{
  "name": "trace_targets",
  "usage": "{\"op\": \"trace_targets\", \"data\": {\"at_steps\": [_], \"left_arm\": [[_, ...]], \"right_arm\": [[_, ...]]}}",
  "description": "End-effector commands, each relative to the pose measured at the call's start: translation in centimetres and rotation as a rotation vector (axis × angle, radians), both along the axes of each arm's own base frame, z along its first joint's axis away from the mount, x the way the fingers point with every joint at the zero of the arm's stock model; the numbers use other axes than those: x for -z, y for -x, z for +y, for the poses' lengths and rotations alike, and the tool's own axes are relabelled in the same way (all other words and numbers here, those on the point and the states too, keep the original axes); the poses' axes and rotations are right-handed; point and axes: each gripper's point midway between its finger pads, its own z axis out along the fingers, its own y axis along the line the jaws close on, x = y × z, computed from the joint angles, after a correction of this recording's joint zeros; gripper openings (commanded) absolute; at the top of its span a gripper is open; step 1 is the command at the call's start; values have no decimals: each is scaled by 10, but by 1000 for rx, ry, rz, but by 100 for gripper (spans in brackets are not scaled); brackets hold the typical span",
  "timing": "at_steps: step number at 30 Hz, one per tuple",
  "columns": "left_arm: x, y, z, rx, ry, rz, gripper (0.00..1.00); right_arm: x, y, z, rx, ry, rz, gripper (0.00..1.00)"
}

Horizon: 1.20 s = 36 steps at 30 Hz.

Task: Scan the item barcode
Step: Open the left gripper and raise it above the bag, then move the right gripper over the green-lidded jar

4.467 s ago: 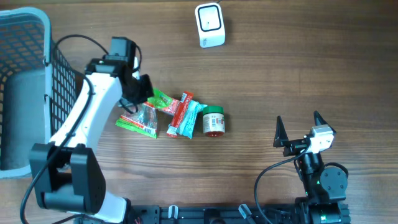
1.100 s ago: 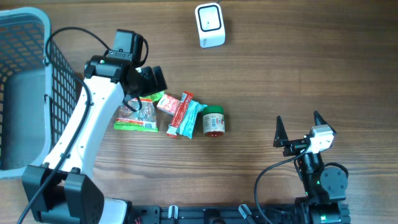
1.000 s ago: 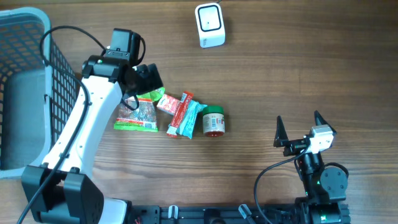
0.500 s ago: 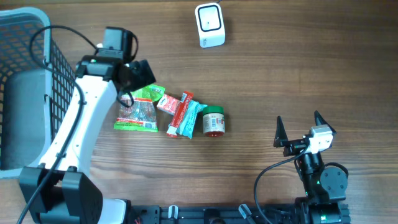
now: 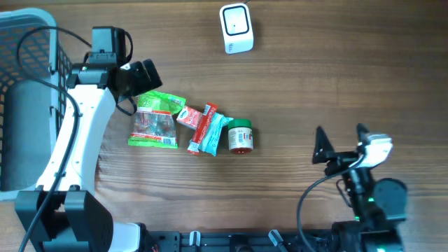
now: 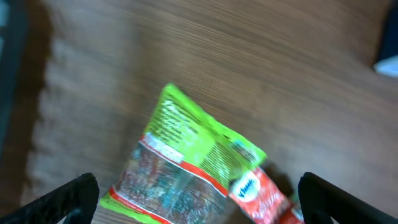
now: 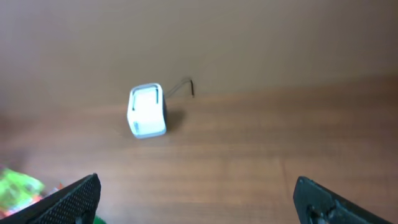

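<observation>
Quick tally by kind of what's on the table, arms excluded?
Packets: 4 (green bag, red pouch, red-white stick, teal pack)
Jar: 1
Scanner: 1
Basket: 1
Total: 7

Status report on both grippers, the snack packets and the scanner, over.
Left gripper open, empty, over green-and-clear snack packet. Right gripper open, empty, moving, off to the side. Nothing picked up yet. Bare wooden table between it and white box scanner.
</observation>
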Motion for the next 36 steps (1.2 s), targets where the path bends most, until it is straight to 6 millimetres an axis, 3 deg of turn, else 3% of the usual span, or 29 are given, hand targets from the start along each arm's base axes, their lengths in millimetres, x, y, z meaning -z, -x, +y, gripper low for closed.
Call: {"op": "trace_targets", "data": {"at_steps": [1,5,10,14,17,18,20,21,24,27,29,31,33,36], "left_arm": [[1,-7,-11,129,16,-25,100],[-2,-12,-4,107,-25,-47,100],[-2,-12,-4,108,-25,-47,100],[-2,-12,-4,108,-26,-47,100],[-2,-12,-4,108,-26,-47,100],[-2,-12,-4,108,-26,-47,100],[-2,-12,-4,108,-26,-47,100],[-2,-12,-4,108,-26,-47,100],[-2,-12,-4,108,-26,-47,100],[-2,-12,-4,108,-25,-47,100],[-2,-12,-4,108,-25,-47,100],[-2,-12,-4,108,-26,-47,100],[-2,-12,-4,108,-25,-47,100],[-2,-12,-4,108,-25,-47,100]], "right_arm": [[-65,2,5,-30,-33,23,100],[-102,0,20,-107,-39,262,100],[-112,-10,24,-115,-42,646,100],[-114,-31,32,-135,-74,872,100],[-118,-66,61,-284,-152,913,100],[-113,-72,71,-332,-190,943,100],[-97,-81,87,-392,-229,1012,86],[-80,-84,93,-387,-217,1083,83],[-47,-85,101,-286,-182,1222,79],[-13,-84,127,-246,-80,1323,79],[2,-83,140,-228,-25,1359,83],[19,-83,157,-230,40,1379,100],[33,-90,179,-277,74,1366,100],[54,-86,191,-293,128,1408,99]]}}
